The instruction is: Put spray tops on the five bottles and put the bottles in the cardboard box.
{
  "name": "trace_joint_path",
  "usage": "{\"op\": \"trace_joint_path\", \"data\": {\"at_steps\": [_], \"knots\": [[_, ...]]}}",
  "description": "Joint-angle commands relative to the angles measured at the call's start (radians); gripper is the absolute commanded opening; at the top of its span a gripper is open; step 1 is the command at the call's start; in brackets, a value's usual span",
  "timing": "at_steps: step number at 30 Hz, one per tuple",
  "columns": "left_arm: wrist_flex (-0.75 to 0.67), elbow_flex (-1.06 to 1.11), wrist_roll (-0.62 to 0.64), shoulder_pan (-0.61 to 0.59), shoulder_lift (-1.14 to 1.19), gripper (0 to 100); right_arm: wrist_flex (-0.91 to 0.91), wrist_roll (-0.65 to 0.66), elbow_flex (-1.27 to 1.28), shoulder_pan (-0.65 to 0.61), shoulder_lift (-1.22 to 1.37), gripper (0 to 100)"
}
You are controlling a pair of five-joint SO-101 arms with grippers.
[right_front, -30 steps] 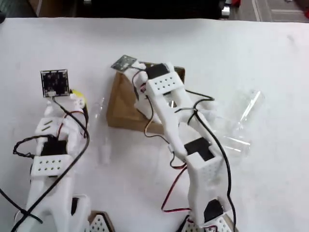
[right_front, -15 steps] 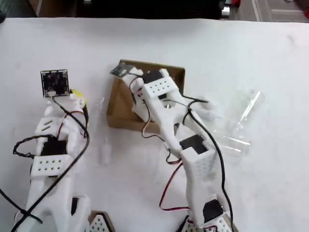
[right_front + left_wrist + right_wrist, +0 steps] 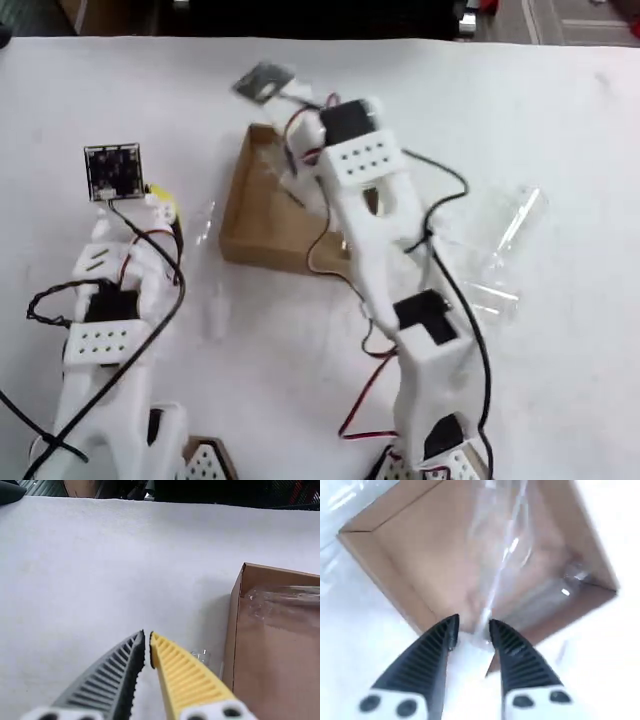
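The cardboard box (image 3: 262, 225) stands mid-table, and a clear bottle (image 3: 555, 591) lies inside it along one wall. My right gripper (image 3: 472, 626) hangs over the box, shut on the spray-top end of a second clear bottle (image 3: 501, 545) that slants down onto the box floor. Left of the box my left gripper (image 3: 147, 640) hovers low over the table, shut with nothing in it. More clear bottles (image 3: 215, 310) lie on the table between the left arm and the box.
Clear plastic bottles lie right of the right arm. A small clear part (image 3: 200, 655) rests on the table by the box wall (image 3: 234, 625), close to my left gripper. The far side of the table is white and open.
The right arm dipped into the box, then lifted, and its wrist swung toward the box's far edge. The left arm has stayed still.
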Motion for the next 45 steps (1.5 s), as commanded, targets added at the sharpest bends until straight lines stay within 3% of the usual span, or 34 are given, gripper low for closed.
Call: {"op": "trace_joint_path", "data": {"at_steps": [1, 8, 14, 17, 21, 27, 33, 43, 45], "knots": [[-0.025, -0.006, 0.002, -0.013, -0.015, 3, 0.067, -0.002, -0.095, 0.091, -0.114, 1.6], [-0.025, -0.006, 0.002, -0.013, -0.013, 3, 0.068, 0.055, -0.075, 0.289, -0.269, 1.6], [-0.025, -0.006, 0.002, -0.013, -0.013, 3, 0.068, 0.155, 0.187, 0.380, -0.432, 1.7], [-0.026, -0.005, 0.002, -0.013, -0.013, 3, 0.061, 0.176, 0.367, 0.349, -0.476, 1.8], [-0.025, -0.005, 0.002, -0.013, -0.013, 3, 0.027, 0.195, 0.562, 0.213, -0.518, 2.6], [-0.023, -0.005, 0.002, -0.013, -0.013, 3, -0.122, 0.057, 0.766, 0.065, -0.605, 18.6], [-0.026, -0.005, 0.002, -0.013, -0.013, 3, -0.285, 0.038, 0.930, 0.027, -0.616, 22.4], [-0.025, -0.005, 0.002, -0.013, -0.013, 3, -0.341, 0.044, 0.976, 0.033, -0.595, 22.3], [-0.025, -0.005, 0.002, -0.013, -0.013, 3, -0.344, 0.094, 0.980, 0.033, -0.555, 22.3]]}}
